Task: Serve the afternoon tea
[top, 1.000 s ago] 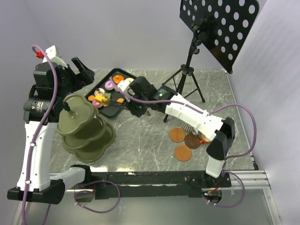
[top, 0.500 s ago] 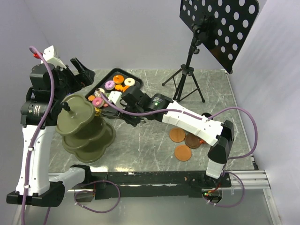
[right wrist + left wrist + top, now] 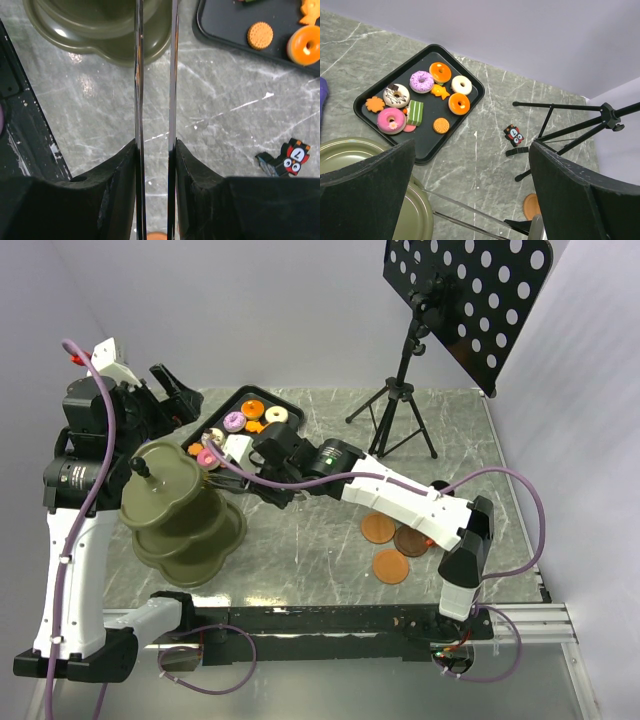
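Between the black fingers of the right gripper [image 3: 154,150] sat a pair of tongs [image 3: 138,75], the jaws closed partway onto its two thin metal blades. The blades ran side by side over the table [image 3: 90,115] toward the foot of the olive stand [image 3: 100,25], their tips past the frame edge. Off to the left, the left gripper [image 3: 472,150] hung high with its two fingers spread wide and nothing in them. Below it the black tray [image 3: 472,95] held the sweets: six donuts [image 3: 421,81] (two orange, one purple, one white, one pink, one white with dark stripes) and four pastries [image 3: 415,112] (a green block, a fish shape, a flower shape and a round biscuit). The one stand, of three tiers, stood just beside the tray. Three saucers [image 3: 390,566] lay near the right arm's base, well apart from the tray. One small toy [image 3: 514,135] lay by the one tripod [image 3: 607,115].
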You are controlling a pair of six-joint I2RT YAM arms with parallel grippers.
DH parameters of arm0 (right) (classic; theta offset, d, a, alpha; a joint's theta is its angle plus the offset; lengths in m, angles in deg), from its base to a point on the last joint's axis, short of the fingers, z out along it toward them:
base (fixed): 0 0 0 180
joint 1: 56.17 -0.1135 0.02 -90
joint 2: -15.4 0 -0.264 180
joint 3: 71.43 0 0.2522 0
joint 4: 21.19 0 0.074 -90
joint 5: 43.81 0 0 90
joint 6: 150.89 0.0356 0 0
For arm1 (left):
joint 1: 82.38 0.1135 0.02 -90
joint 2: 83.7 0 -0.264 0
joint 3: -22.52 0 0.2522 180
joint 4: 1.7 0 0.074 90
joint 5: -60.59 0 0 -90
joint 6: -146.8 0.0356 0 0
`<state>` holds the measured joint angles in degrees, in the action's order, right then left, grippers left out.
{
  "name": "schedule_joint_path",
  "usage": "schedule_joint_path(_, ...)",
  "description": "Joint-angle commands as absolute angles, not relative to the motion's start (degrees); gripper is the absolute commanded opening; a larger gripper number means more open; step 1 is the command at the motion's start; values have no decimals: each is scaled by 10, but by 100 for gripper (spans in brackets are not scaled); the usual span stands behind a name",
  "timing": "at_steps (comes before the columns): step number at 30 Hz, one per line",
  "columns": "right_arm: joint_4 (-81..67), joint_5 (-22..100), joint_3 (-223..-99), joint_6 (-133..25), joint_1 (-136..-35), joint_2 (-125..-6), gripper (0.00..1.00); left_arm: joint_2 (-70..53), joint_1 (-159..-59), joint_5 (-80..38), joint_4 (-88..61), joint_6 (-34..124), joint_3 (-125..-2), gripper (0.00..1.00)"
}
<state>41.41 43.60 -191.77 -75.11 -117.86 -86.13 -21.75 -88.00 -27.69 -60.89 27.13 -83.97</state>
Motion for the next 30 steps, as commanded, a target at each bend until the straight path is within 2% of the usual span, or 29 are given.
schedule_joint_path(1,408,436,-1959,-764,-1186,-873,34,-226,-877,-277,-600,272,-841,100)
schedule_joint_path(16,401,445,-1964,-773,-1187,-879,50,-231,-877,-291,-603,275,-838,100)
schedule_joint_path(30,365,531,-1907,-773,-1183,-808,47,-237,-877,-329,-584,274,-834,100)
